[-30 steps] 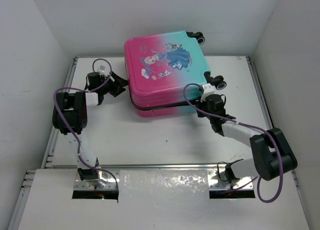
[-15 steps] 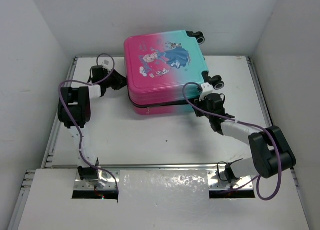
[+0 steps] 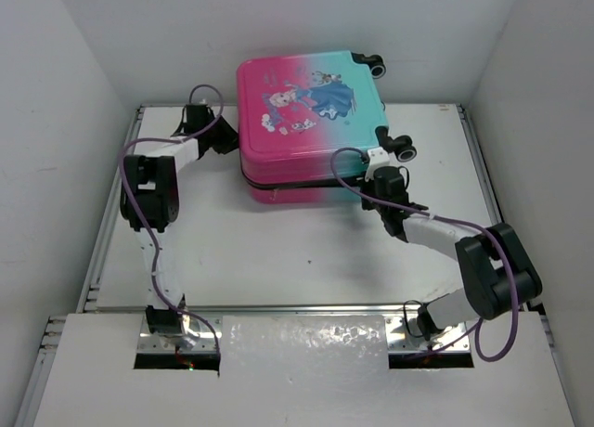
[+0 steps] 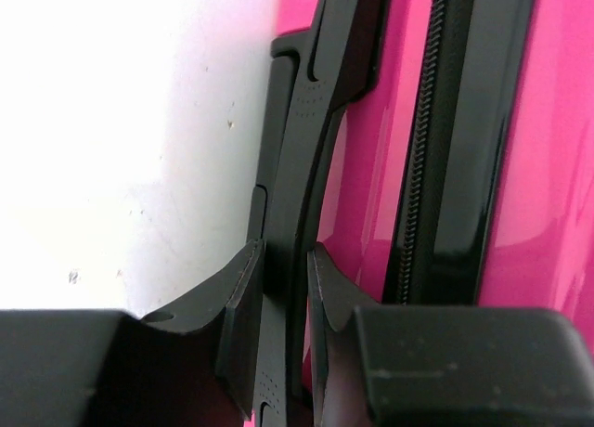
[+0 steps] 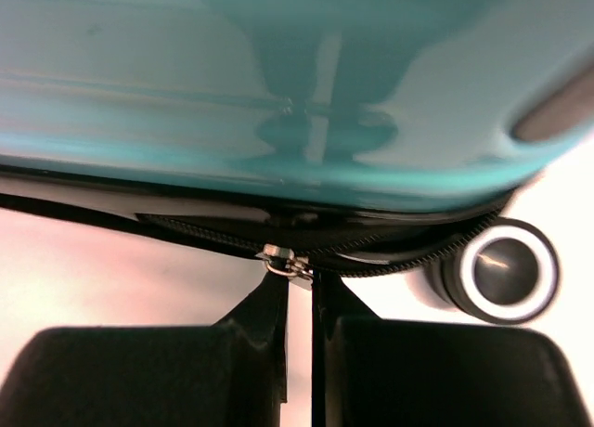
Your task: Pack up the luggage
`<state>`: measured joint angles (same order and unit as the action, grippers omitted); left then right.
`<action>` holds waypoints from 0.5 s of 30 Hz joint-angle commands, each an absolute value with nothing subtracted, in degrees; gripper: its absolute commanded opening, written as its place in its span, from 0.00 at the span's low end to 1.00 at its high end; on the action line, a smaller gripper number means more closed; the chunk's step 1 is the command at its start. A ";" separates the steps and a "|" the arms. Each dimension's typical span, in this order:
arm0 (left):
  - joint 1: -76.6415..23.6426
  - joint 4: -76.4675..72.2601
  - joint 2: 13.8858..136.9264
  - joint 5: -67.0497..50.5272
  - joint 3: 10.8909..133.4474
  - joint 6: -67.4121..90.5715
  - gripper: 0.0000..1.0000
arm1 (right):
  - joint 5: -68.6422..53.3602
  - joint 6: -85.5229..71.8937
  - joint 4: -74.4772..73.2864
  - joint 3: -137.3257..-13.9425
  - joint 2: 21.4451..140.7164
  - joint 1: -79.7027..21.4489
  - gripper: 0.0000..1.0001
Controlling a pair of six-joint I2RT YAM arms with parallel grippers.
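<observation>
The luggage (image 3: 311,121) lies flat at the back of the table, pink on the left and teal on the right, with the princess picture facing up and its shell closed. My left gripper (image 3: 227,137) is at its left side. In the left wrist view this gripper (image 4: 283,255) is shut on the black side handle (image 4: 302,158), beside the zipper track (image 4: 422,167). My right gripper (image 3: 380,174) is at the front right corner. In the right wrist view it (image 5: 299,283) is shut on the metal zipper pull (image 5: 288,262), under the teal shell (image 5: 278,84).
Two black wheels (image 3: 376,67) (image 3: 405,149) stick out on the luggage's right side, and one (image 5: 501,271) shows next to my right gripper. White walls enclose the table on three sides. Purple cables loop off both arms.
The luggage has shifted a little toward the back wall. My left gripper moved back and right along its left side. My right gripper moved slightly back with the corner.
</observation>
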<state>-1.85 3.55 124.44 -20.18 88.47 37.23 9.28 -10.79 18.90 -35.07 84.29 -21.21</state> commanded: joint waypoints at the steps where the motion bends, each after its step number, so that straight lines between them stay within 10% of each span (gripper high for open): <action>1: -3.16 10.88 128.76 -10.04 92.36 36.74 0.00 | 20.83 -8.17 28.64 -33.41 84.73 -16.63 0.00; 15: -3.08 18.63 139.38 -2.55 109.50 41.75 0.00 | 3.62 -8.43 39.88 -41.39 94.47 -0.80 0.00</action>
<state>-4.14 16.69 133.47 -13.91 106.96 39.48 3.03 -8.08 29.98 -37.10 91.59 -6.59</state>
